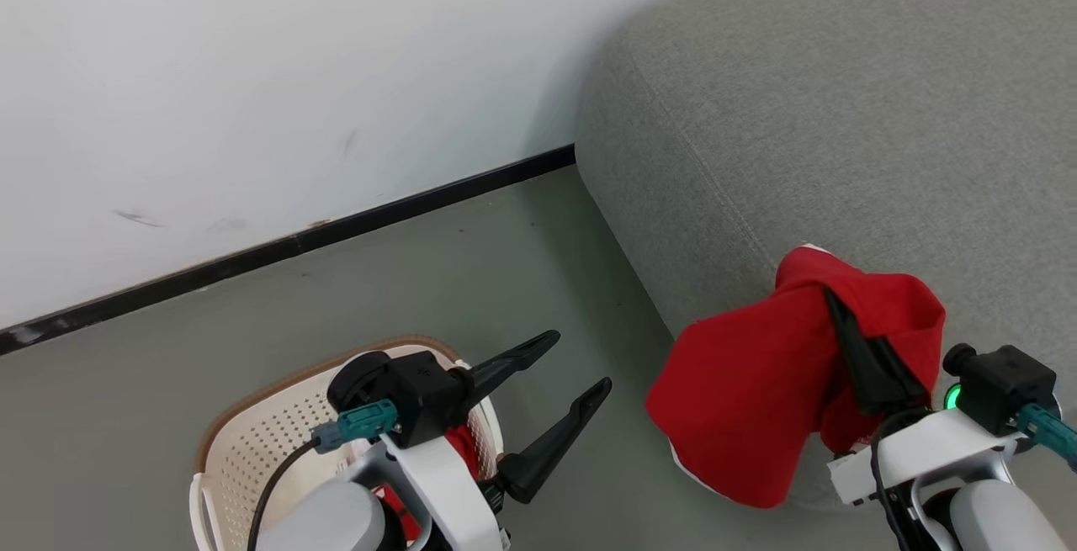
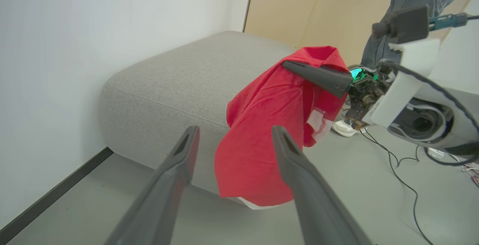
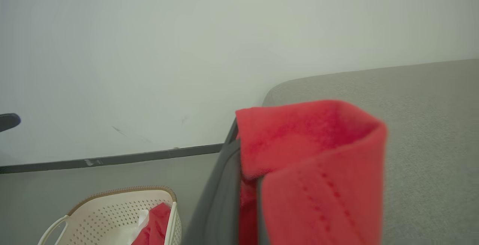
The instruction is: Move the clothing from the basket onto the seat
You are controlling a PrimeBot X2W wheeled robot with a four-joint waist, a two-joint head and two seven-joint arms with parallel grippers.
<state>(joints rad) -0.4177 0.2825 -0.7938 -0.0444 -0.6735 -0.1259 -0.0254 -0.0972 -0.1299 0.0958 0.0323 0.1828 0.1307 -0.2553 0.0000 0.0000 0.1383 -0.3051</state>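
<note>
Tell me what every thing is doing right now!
red garment, hanging from the right gripper at the seat's edge
right gripper, shut on the red garment
left gripper, open and empty, near the basket
basket, on the floor, red cloth inside
seat, garment not yet laid on it

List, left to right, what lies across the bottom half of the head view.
The basket → left gripper, jaws open → red garment.
</note>
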